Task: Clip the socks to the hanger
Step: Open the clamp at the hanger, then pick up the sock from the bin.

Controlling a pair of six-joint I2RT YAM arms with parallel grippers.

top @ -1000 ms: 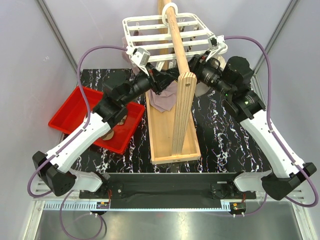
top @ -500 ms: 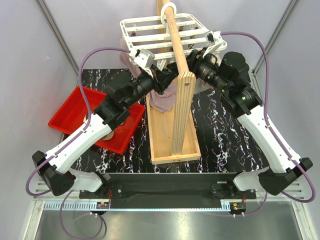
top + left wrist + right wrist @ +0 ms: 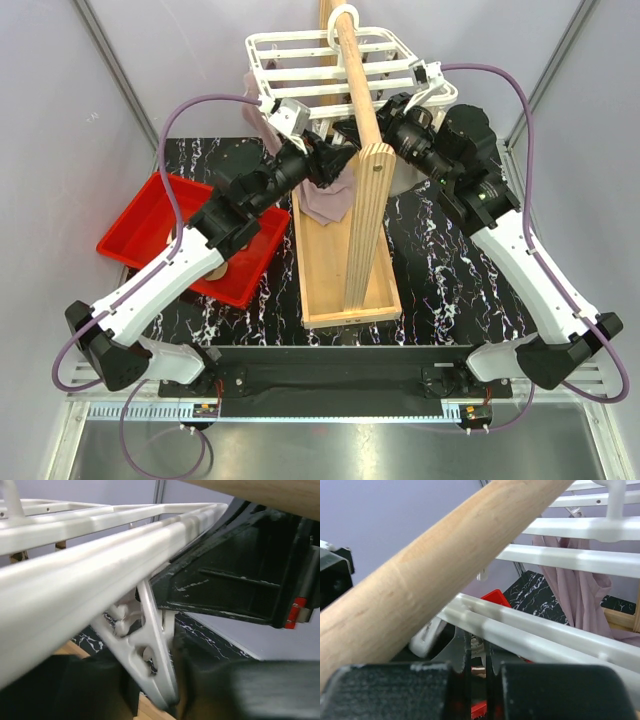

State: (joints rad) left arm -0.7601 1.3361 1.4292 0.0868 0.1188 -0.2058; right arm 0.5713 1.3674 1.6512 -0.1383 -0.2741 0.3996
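Observation:
The white hanger (image 3: 330,68) hangs from the wooden pole (image 3: 358,90) at the back. A mauve sock (image 3: 325,200) droops below its near edge, over the wooden stand. My left gripper (image 3: 333,160) reaches under that edge. In the left wrist view it (image 3: 155,680) is partly open around a white clip peg (image 3: 145,650) that dangles from the hanger bar (image 3: 100,550). My right gripper (image 3: 372,128) sits close by on the other side of the pole. In the right wrist view it (image 3: 477,680) is shut to a thin slit just under a hanger bar (image 3: 560,635), with nothing clearly held. The mauve sock (image 3: 575,590) hangs behind.
A red bin (image 3: 140,225) holding a brownish sock (image 3: 215,268) sits on the left of the marbled black table (image 3: 440,270). The stand's wooden base tray (image 3: 345,290) fills the middle, and its pole (image 3: 430,575) crosses right above my right fingers. Grey walls close in both sides.
My right gripper has gone from wide open to shut and has moved slightly up towards the hanger. The hanger has swayed a little. My left gripper keeps its place at the peg.

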